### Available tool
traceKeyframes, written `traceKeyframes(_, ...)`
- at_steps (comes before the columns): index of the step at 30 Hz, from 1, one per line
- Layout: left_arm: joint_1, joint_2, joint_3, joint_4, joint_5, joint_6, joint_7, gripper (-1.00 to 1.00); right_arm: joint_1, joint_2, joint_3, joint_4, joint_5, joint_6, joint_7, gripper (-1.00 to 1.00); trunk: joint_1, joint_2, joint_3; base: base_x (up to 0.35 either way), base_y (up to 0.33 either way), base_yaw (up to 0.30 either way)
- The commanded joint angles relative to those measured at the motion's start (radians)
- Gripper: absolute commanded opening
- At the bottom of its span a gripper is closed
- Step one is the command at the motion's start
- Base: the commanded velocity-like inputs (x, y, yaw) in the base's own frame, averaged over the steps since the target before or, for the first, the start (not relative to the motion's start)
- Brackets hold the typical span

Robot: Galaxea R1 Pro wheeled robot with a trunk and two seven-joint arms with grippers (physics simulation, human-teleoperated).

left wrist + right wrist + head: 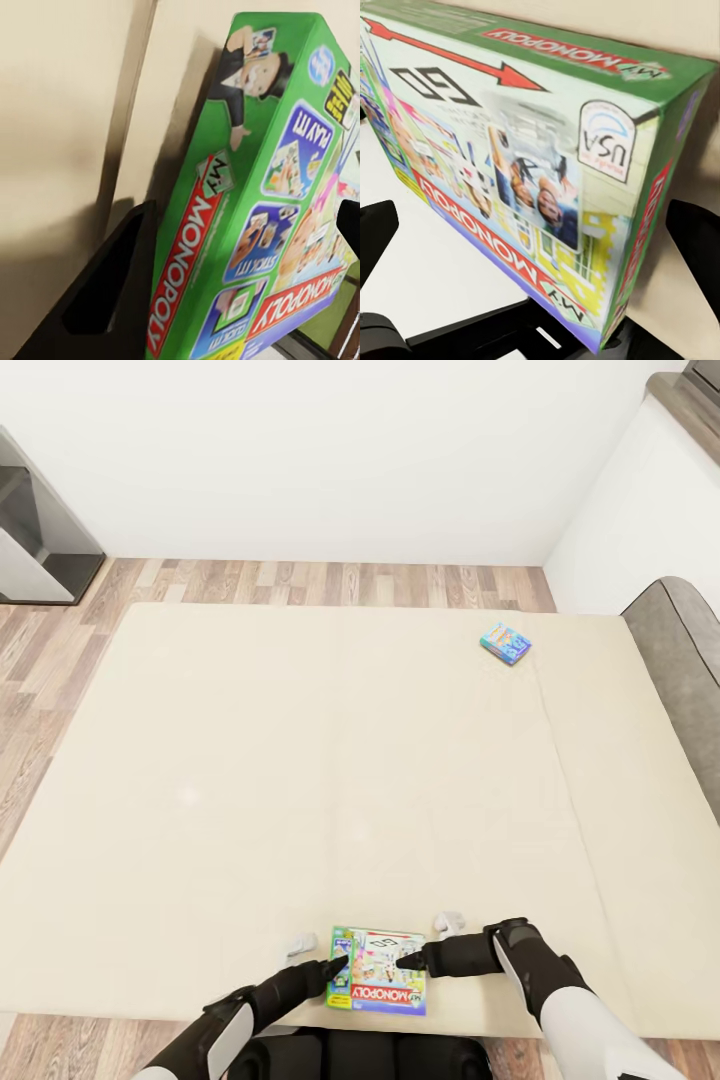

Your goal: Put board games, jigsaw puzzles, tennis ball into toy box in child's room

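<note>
A green-edged Monopoly board game [378, 970] lies flat at the near edge of the cream bed [300, 780]. A second, teal-blue board game [505, 643] rests far off at the bed's back right. My left gripper [338, 966] is at the Monopoly box's left side. In the left wrist view the gripper [240, 217] is open, with one finger [105, 300] against the green side. My right gripper [405, 961] reaches over the box's top. In the right wrist view the gripper [536, 225] is open, with the box [532, 165] between wide-spread fingers. The table, toy box, jigsaw puzzles and tennis ball are out of view.
Wood-plank floor [330, 582] runs behind the bed below a white wall. A grey upholstered headboard [680, 670] borders the bed's right side. A dark shelf unit [40, 540] stands at the far left.
</note>
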Motion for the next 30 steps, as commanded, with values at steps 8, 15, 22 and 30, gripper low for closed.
traceKeyframes(8,0.008,0.014,0.003,-0.009,0.012,-0.003,-0.001,1.00,0.000,0.036,-0.010,-0.002,-0.009,0.013,0.007,1.00,0.000,-0.001,-0.001,0.000,0.000,0.000)
traceKeyframes(15,0.025,0.025,0.007,-0.032,0.013,-0.013,0.000,1.00,0.000,0.036,-0.012,-0.002,-0.009,0.013,0.007,1.00,0.000,-0.001,-0.001,0.000,0.000,0.000)
traceKeyframes(22,0.032,0.035,0.008,-0.045,0.019,-0.015,0.001,1.00,0.000,0.036,-0.013,-0.002,-0.009,0.014,0.007,1.00,0.000,-0.001,-0.001,0.000,0.000,0.000)
traceKeyframes(30,0.034,0.038,0.008,-0.048,0.021,-0.013,0.003,1.00,0.000,0.035,-0.014,-0.002,-0.009,0.014,0.007,1.00,0.000,-0.001,-0.001,0.000,0.000,0.000)
